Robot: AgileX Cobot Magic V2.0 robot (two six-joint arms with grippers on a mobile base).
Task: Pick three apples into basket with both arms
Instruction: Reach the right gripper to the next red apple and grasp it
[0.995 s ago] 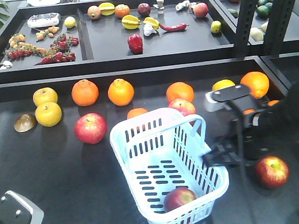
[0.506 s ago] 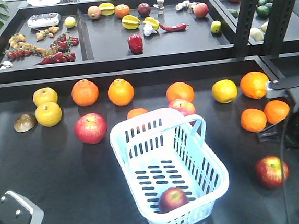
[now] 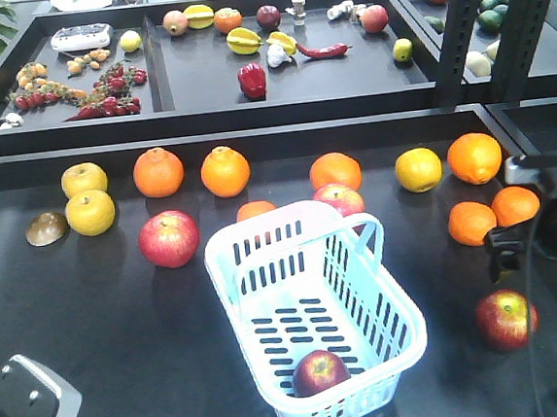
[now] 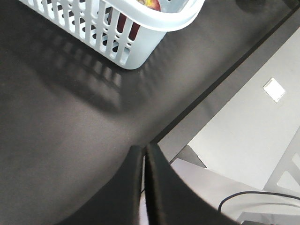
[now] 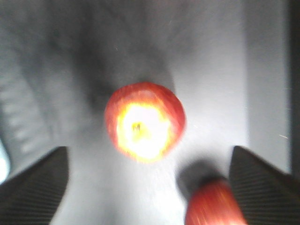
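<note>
Withdrawal of the right gripper [image 5: 147, 150] from the basket [image 3: 273, 253]: first delivery seems done.
The gripper has moved from the basket's right rim to the right side of the table [image 3: 93, 322] and now hangs wide open and empty above the next apple [image 5: 144, 122]. The basket holds one apple [image 3: 319, 372], rolled slightly toward its left wall, so two remain to collect. The left gripper [image 4: 143, 149] is pressed together, holding nothing, low beside the basket's corner.

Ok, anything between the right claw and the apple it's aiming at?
No. The right wrist view shows the open right claw framing the apple with only bare dark table between them; a second apple lies off-line, near one finger.
</note>
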